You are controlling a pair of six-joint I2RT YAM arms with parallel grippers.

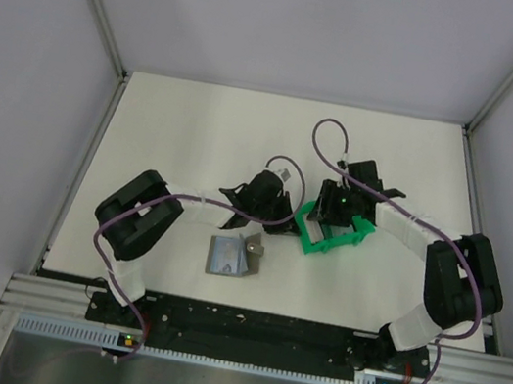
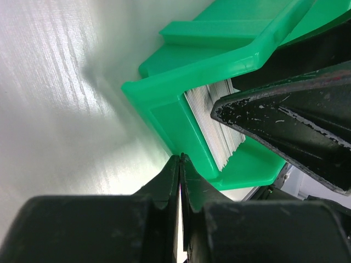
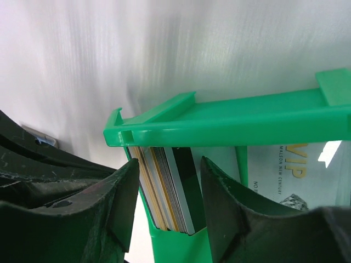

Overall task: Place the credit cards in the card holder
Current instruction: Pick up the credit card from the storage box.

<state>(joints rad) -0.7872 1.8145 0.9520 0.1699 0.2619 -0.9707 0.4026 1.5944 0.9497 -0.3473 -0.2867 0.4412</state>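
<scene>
A stack of credit cards (image 3: pixel 164 192) stands on edge in one end of a bright green frame tray (image 1: pixel 312 244). The stack also shows in the left wrist view (image 2: pixel 216 123). My right gripper (image 1: pixel 335 224) is open, and its fingers straddle the stack (image 3: pixel 170 164) without closing on it. My left gripper (image 1: pixel 285 213) is shut, its tips (image 2: pixel 180 159) at the tray's near corner (image 2: pixel 164 109); I see nothing held in it. The blue-grey card holder (image 1: pixel 225 256) lies flat near the front, apart from both grippers.
A printed VIP card (image 3: pixel 290 170) lies flat inside the green frame (image 3: pixel 219 118). The right gripper's finger (image 2: pixel 285 115) fills the right of the left wrist view. White walls enclose the table on three sides. Purple cables loop above both wrists.
</scene>
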